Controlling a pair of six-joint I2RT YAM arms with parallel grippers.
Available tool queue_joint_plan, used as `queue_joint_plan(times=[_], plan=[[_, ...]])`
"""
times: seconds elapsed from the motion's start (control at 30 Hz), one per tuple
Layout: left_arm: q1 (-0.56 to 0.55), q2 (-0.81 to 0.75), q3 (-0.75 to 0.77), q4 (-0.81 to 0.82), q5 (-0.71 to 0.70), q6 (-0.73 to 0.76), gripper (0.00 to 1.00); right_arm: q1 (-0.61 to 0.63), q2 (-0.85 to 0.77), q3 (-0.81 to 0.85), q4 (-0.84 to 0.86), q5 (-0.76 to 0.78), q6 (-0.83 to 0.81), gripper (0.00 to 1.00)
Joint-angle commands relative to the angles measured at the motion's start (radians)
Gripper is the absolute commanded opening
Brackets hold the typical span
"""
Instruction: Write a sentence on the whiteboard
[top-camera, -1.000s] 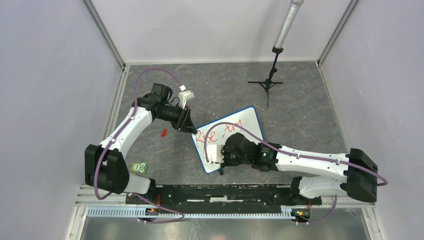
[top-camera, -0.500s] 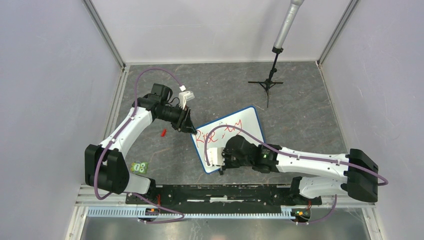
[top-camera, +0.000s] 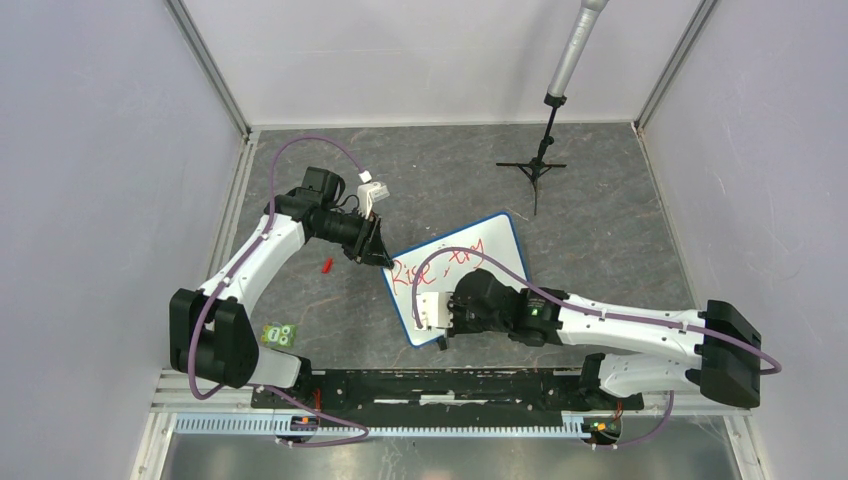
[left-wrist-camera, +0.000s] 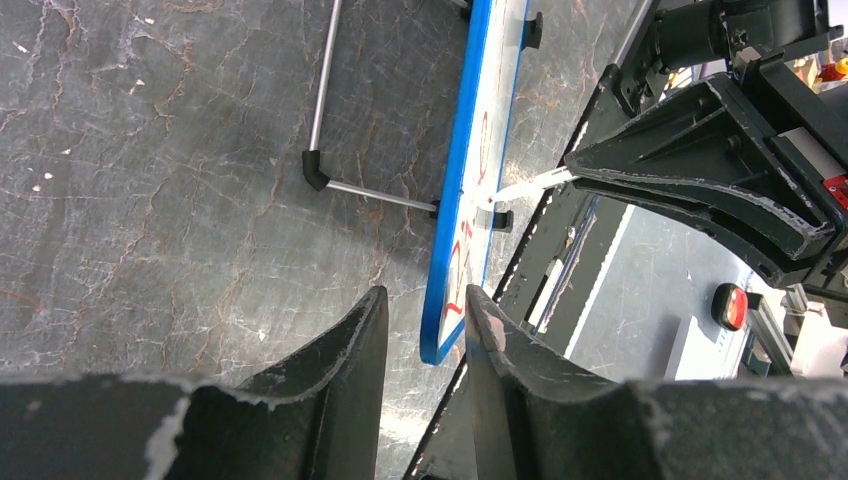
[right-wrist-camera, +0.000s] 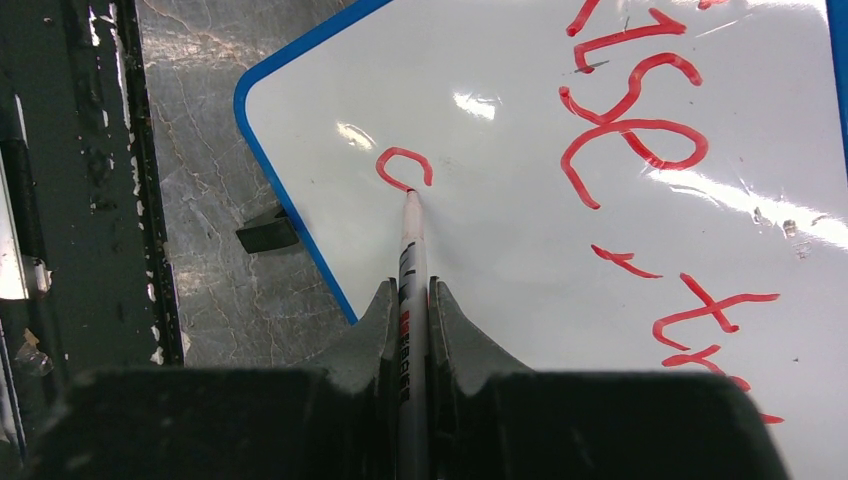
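The whiteboard, white with a blue rim, stands tilted on the floor mid-scene. The sentence is in red marker; its upper line reads roughly "Rise, try". Below it is a short curved red stroke. My right gripper is shut on a grey marker, whose tip touches the board at the end of that stroke. My left gripper straddles the board's left corner. Its right finger lies against the board face; floor shows between the rim and its left finger.
A red cap lies on the floor left of the board. A black tripod with a grey pole stands at the back right. A green card lies by the left arm's base. The board's metal stand leg props it from behind.
The right wrist has edged slightly to the right with the marker on the board. The left arm has not moved.
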Motion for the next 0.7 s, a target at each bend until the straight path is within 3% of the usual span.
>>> queue_joint_plan(times=[0.0, 0.67], plan=[[-0.005, -0.019, -0.004, 0.024, 0.006, -0.011, 0.4, -0.011, -0.011, 0.05, 0.015, 0.046, 0.0, 0.0], [-0.005, -0.017, -0.006, 0.023, 0.001, -0.008, 0.4, -0.013, 0.014, 0.002, -0.015, -0.043, -0.012, 0.0]])
